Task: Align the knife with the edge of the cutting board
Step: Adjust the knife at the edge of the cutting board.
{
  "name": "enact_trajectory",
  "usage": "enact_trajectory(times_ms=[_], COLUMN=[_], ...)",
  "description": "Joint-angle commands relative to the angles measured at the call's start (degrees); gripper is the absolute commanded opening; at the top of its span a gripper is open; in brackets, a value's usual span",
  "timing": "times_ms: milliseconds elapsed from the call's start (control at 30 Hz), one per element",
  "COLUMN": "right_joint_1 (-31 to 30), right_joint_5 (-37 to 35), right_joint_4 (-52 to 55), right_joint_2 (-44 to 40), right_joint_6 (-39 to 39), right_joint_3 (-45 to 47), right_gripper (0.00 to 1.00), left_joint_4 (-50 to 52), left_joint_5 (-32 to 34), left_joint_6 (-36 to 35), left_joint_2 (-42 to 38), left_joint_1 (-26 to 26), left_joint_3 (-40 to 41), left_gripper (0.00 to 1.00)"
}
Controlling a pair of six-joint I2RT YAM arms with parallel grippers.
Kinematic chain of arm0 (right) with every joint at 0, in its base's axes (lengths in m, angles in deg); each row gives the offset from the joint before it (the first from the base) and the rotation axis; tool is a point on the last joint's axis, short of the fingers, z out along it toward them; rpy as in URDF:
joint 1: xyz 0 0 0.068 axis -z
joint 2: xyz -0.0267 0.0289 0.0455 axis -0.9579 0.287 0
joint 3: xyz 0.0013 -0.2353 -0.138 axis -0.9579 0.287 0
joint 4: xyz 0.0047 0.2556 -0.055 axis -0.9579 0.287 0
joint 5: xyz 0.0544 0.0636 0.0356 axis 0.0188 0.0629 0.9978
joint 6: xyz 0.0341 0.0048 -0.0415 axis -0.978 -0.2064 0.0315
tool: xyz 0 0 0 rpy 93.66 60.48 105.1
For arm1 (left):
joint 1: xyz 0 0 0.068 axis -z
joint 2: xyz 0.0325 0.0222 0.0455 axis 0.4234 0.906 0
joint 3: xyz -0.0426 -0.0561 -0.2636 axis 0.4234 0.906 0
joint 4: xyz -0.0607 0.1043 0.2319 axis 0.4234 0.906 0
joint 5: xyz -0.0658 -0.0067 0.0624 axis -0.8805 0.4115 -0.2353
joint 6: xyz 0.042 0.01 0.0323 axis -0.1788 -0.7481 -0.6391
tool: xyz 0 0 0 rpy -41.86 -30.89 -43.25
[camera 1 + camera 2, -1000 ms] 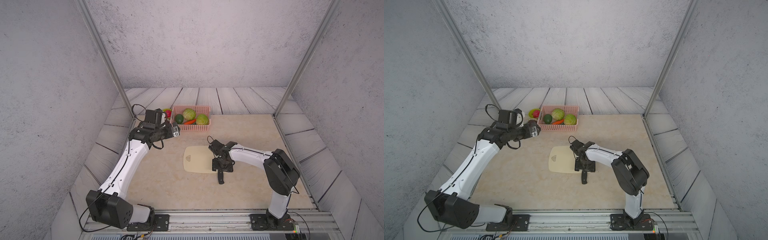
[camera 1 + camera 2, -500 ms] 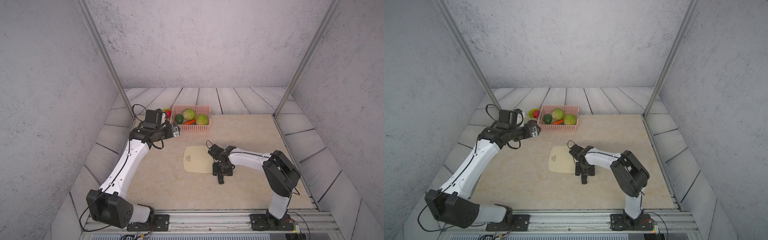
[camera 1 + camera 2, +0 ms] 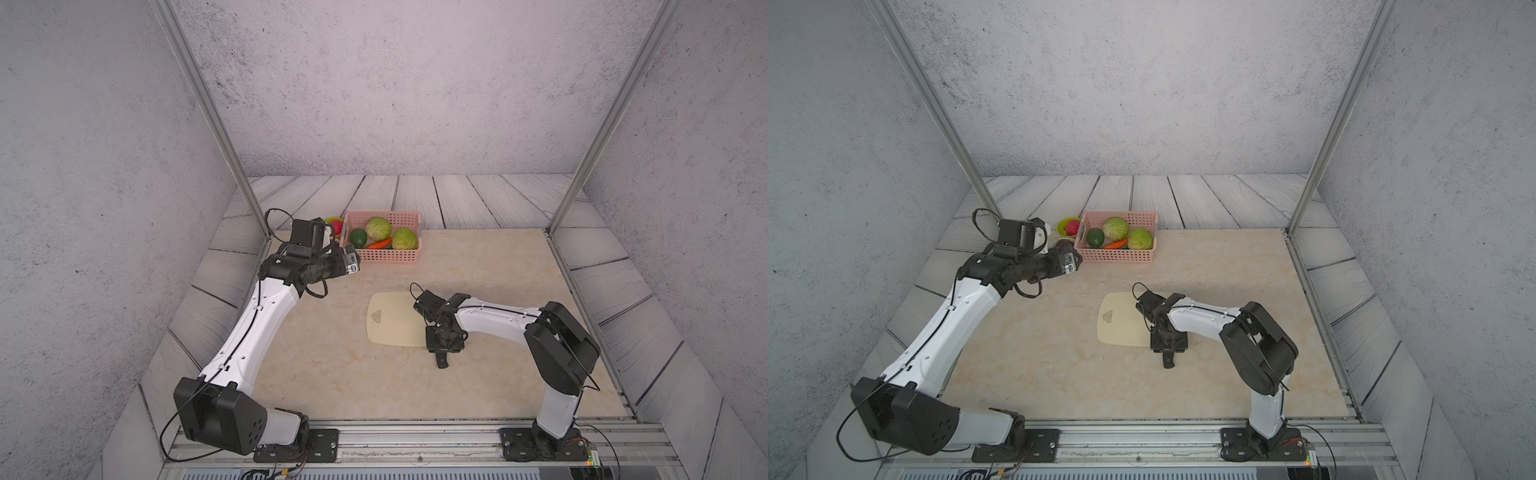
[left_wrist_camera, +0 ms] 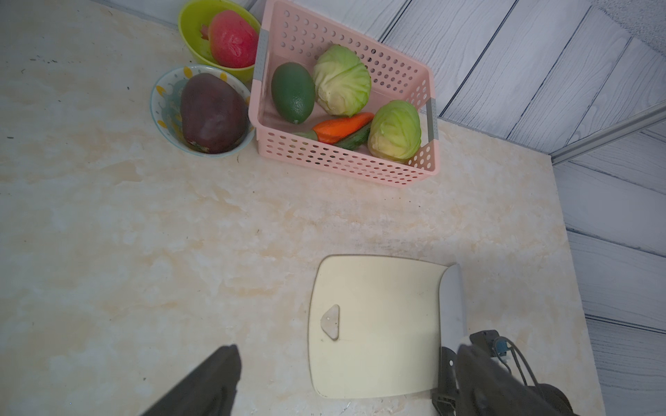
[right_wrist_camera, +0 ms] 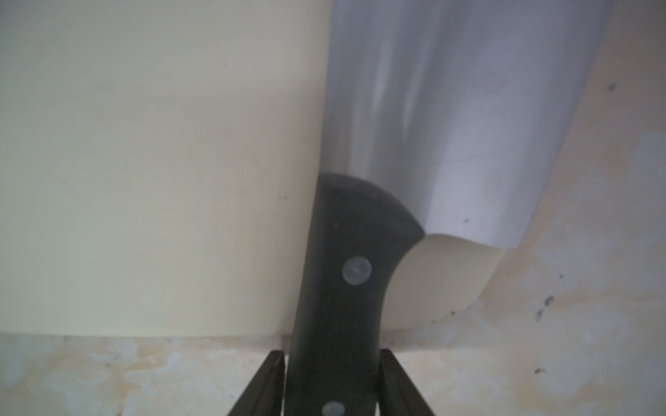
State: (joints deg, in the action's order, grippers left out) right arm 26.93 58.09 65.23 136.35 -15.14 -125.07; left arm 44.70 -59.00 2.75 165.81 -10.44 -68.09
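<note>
**Tabletop [image 3: 332, 374] check: knife [image 5: 342, 252] at the board [image 5: 162, 162] edge, squaring left to do**

Right pincer [image 5: 333, 381] looks clamped on the knife's black handle. Straight ahead of it the blade lies flat along the board's short edge, overhanging onto the tabletop. Left pincer [image 4: 347, 347] hangs well away, fingers spread wide, empty. By my judgement the rough placing is done; a fine squaring of blade to edge, then release, remain.

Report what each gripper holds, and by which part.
The right gripper grips the knife by its black handle, a finger on each side. The left gripper is open and holds nothing.
</note>
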Motion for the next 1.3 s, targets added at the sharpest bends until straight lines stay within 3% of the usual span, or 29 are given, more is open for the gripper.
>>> enact_trajectory(times_ms=[0,333,1267], right_joint_1=[-0.55,-1.07,-3.39], right_joint_5=[-1.89,-3.27,-4.44], right_joint_4=[1.41,2.71,1.76], right_joint_2=[-0.48,-1.38,-2.25], right_joint_6=[0.35,0.73,-3.90], right_joint_3=[0.14,0.05,1.67], right_gripper=[0.41,0.34,0.29], left_joint_4=[0.05,0.22,0.06], left_joint_5=[0.27,0.60,0.17], left_joint_6=[-0.62,-0.73,-0.66], left_joint_2=[0.43,0.63,0.68], left_joint_1=[-0.54,-0.58,-0.46], left_joint_3=[0.35,0.35,0.44], left_gripper=[0.98,0.98,0.98])
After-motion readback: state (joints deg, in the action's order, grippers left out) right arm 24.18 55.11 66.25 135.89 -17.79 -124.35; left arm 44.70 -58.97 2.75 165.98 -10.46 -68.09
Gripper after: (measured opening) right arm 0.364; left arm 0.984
